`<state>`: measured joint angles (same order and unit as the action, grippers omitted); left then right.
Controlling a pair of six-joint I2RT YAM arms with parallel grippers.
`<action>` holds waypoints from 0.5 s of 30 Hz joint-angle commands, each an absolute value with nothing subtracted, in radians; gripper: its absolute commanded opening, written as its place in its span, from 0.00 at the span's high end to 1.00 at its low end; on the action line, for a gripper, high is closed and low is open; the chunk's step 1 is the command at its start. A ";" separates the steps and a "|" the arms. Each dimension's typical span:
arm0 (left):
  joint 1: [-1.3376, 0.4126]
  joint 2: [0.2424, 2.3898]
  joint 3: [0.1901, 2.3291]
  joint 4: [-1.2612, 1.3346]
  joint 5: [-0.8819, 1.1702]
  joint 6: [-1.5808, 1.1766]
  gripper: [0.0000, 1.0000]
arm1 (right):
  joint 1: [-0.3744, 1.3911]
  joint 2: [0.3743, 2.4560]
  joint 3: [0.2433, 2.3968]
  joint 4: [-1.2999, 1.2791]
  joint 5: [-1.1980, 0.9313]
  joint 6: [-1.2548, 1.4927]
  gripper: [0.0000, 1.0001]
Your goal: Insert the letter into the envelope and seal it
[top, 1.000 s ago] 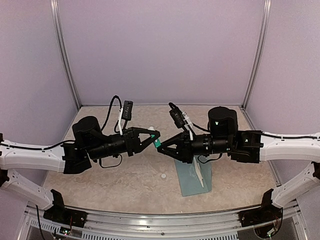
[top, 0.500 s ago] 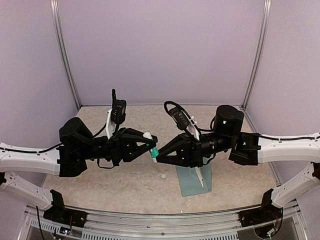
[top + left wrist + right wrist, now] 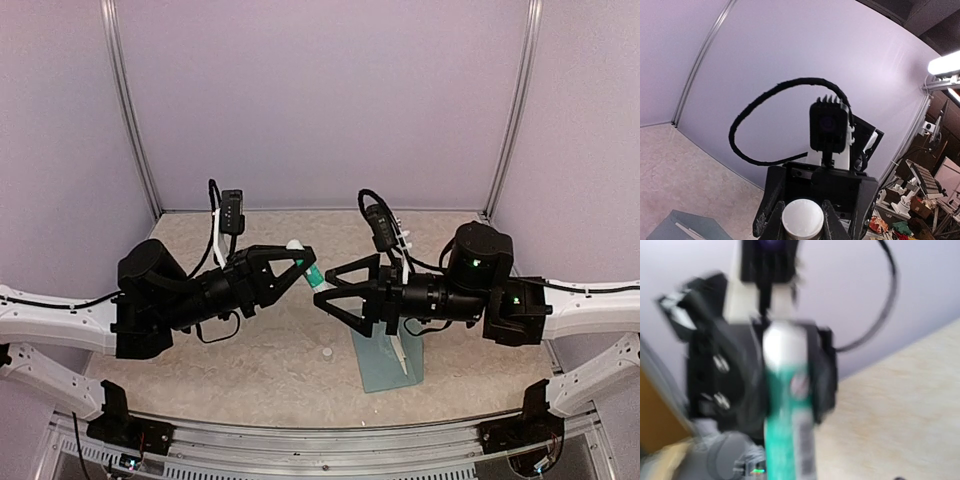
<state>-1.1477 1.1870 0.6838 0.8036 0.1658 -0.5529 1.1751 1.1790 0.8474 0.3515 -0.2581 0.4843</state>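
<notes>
1. The right gripper has just let go of the glue stick; its jaws now stand wide apart beside it.
2. The left gripper stays clamped on the stick, alone.
3. The envelope lies below on the table, with the letter pale along its right side; the right gripper closing on the stick's end again looks next.

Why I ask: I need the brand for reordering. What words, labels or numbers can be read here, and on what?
No text here can be read.
Glue stick: print and a round mark on its green label, too blurred to read in the right wrist view and too small in the top view.
Envelope: no text visible.
Letter: no text visible.
</notes>
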 commanded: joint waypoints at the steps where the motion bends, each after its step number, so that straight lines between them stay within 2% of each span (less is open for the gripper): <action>1: -1.153 1.190 0.756 0.686 -0.040 -0.604 0.93 | 1.221 1.206 0.930 0.151 0.063 0.396 0.28; 10: -1.153 1.193 0.784 0.617 -0.062 -0.641 0.93 | 1.279 1.276 1.006 0.061 0.226 0.309 0.31; 15: -1.152 1.196 0.807 0.565 -0.057 -0.641 0.93 | 1.283 1.303 1.050 0.015 0.239 0.259 0.41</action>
<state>-1.1477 1.1919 0.7650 0.6174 -0.0429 -0.6323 1.2709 1.2858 0.9993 0.0753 0.1764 0.3191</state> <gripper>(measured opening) 0.161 0.626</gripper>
